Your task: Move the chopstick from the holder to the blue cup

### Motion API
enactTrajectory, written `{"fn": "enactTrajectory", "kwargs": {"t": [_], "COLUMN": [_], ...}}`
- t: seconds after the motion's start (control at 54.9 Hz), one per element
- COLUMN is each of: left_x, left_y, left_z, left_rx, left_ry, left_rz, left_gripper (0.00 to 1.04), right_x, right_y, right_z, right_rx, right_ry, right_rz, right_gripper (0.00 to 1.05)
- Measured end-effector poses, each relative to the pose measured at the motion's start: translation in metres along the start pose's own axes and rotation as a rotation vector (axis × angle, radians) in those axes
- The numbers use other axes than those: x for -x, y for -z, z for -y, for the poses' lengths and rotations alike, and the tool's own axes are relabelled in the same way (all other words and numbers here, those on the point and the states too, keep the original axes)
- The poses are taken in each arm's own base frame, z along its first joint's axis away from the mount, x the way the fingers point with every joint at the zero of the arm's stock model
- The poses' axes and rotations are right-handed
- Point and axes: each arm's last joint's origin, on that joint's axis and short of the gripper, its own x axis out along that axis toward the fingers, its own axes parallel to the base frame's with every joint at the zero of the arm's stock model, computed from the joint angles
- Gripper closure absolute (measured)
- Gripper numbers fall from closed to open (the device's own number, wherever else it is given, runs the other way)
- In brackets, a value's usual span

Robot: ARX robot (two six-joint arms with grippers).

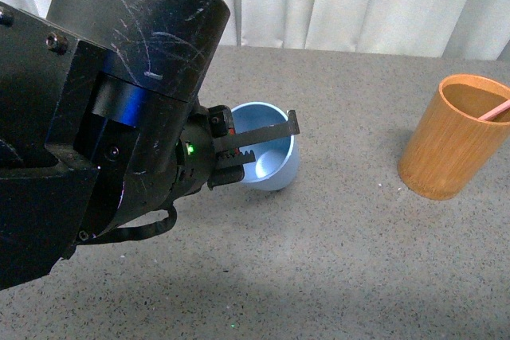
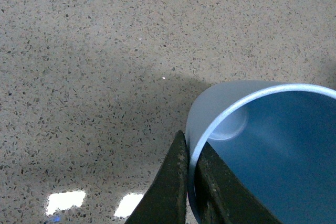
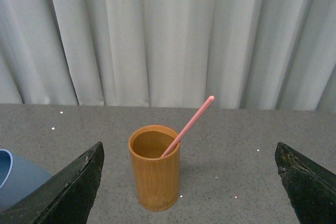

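Observation:
The light blue cup (image 1: 268, 158) is held tipped far over. My left gripper (image 1: 255, 145) is shut on its rim, one finger inside and one outside; the left wrist view shows the rim (image 2: 210, 129) pinched between the fingers (image 2: 173, 182). The orange-brown holder (image 1: 454, 137) stands at the right with one salmon-pink chopstick (image 1: 496, 111) leaning in it. In the right wrist view the holder (image 3: 154, 169) and chopstick (image 3: 191, 124) stand ahead of my right gripper (image 3: 191, 182), which is wide open and empty.
A grey speckled table (image 1: 335, 260) runs back to a white curtain (image 1: 358, 1). My left arm's black body (image 1: 96, 117) fills the front view's left side. The blue cup's edge (image 3: 16, 177) also shows in the right wrist view.

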Motion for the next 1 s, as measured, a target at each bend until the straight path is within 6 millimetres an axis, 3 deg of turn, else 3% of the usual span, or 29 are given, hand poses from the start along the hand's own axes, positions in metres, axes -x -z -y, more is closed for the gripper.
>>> {"fn": "enactTrajectory", "kwargs": {"t": [0.819, 1.001], "left_x": [-0.0005, -0.0007], "left_y": [0.0022, 0.0005], "left_z": [-0.0013, 0.0001], "left_rx": [-0.087, -0.086], "left_ry": [-0.051, -0.044], "left_rz": [-0.028, -0.024], "left_gripper": [1.01, 0.78], "right_x": [0.0, 0.0], "right_y": [0.0, 0.0], "right_z": [0.0, 0.0], "right_rx": [0.0, 0.0], "right_ry": [0.0, 0.0], "right_rz": [0.0, 0.0], "right_gripper": [0.1, 0.1]}}
